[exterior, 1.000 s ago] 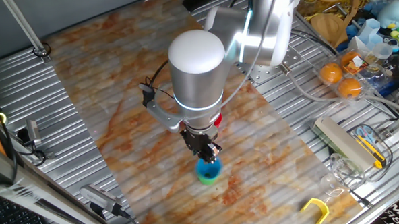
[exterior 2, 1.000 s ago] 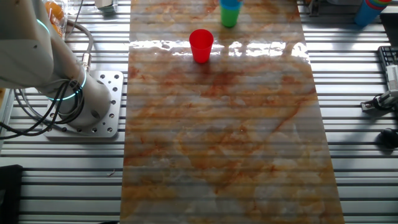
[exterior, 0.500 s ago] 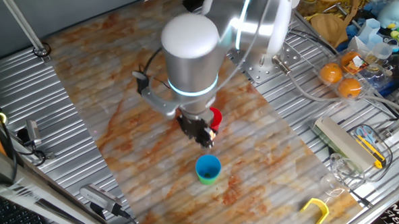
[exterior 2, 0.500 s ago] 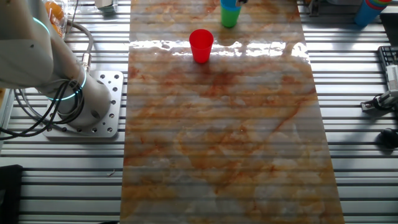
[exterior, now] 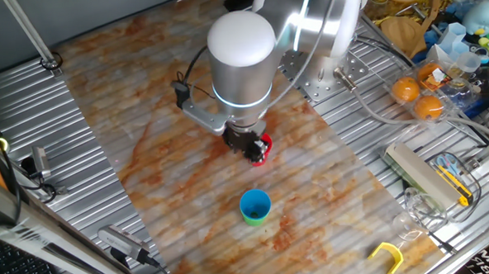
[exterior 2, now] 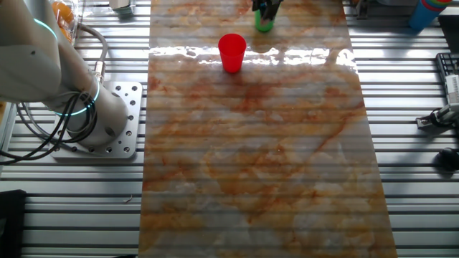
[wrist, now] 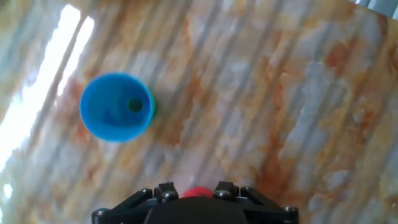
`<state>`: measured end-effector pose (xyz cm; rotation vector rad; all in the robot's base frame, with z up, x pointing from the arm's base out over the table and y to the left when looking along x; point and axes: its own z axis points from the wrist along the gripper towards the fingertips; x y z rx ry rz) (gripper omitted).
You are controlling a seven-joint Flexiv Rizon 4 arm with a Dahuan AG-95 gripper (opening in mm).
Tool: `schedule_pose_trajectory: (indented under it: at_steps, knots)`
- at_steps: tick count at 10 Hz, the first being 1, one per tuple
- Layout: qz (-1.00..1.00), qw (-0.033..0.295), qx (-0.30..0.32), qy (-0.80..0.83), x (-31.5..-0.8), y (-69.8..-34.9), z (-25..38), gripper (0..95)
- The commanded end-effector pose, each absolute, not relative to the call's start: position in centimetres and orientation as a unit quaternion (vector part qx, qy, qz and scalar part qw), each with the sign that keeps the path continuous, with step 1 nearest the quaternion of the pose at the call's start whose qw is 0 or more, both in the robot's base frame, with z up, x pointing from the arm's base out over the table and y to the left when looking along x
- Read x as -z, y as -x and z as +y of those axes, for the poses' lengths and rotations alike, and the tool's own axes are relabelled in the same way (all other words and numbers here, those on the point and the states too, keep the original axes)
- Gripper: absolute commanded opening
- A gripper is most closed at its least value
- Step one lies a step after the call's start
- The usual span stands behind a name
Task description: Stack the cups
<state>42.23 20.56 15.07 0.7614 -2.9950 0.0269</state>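
The blue cup (exterior: 255,205) is sitting nested inside the green cup (exterior: 254,220), upright on the marbled orange-and-white mat (exterior: 144,116) near the desk's front edge in one fixed view; only a green band is showing beneath the blue rim. In the hand view the blue cup (wrist: 116,107) is showing a smooth round interior with a small dark-green spot at its bottom, and nothing else is lying in it. The red cup (exterior 2: 232,52) is standing upright and apart from that pair, towards the middle of the mat. The gripper (exterior: 251,149) is hovering between that pair and the red cup (exterior: 265,147), hiding most of it in that view; its fingers are blurred and small, so I cannot tell whether they are spread or pressed together. In the other fixed view the stack (exterior 2: 264,21) is being cut off by the far edge and seems partly covered by something dark. The mat is lying glossy over ribbed metal
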Motion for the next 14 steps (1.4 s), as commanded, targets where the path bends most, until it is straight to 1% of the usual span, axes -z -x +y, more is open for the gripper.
schedule_pose_trajectory:
  at_steps: [1,5,8,11,14]
  knots:
    - [-0.935,0.039,-0.011,-0.353,-14.4,-40.9,19.1,38.0]
    - [-0.903,0.039,-0.011,-0.429,-15.0,-40.2,17.5,38.0]
    - [-0.882,0.032,-0.012,-0.470,-13.7,-40.0,16.5,38.0]
    - [-0.873,0.031,-0.011,-0.487,-13.0,-40.5,16.9,38.0]
    - [-0.864,0.028,-0.010,-0.503,-12.0,-40.2,16.9,38.0]
